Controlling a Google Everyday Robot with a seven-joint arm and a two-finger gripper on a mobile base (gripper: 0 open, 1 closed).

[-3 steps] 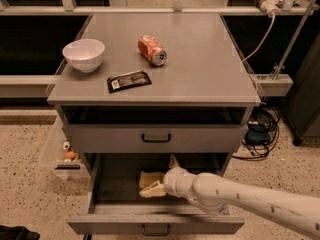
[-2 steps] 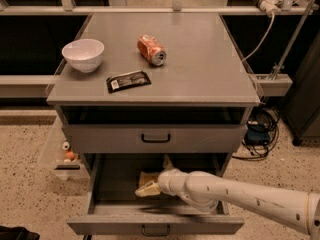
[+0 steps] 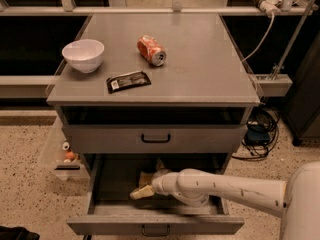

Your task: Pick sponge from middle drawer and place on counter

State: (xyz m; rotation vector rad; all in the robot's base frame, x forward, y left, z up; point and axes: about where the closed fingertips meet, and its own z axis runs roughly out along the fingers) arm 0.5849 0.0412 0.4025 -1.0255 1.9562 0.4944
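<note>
The tool [image 3: 142, 192] is inside the open middle drawer [image 3: 106, 185], at the end of the white arm [image 3: 225, 190]; whether it is open or closed, I cannot tell; the sponge [image 3: 147, 177] lies just behind the tool, close against it; well above the tool, the tabletop [image 3: 200, 64] carries a white bowl [image 3: 83, 54], a soda can [image 3: 151, 50] on its side and a dark packet [image 3: 128, 81].

Light's warm and kinda dim, coming mostly from overhead. The counter [image 3: 200, 59] gets a soft, even wash with no real glare, just a bit of shine on the can [image 3: 151, 49]. My gripper [image 3: 142, 192] is down inside the middle drawer [image 3: 115, 224], where it's all murky shadow.
</note>
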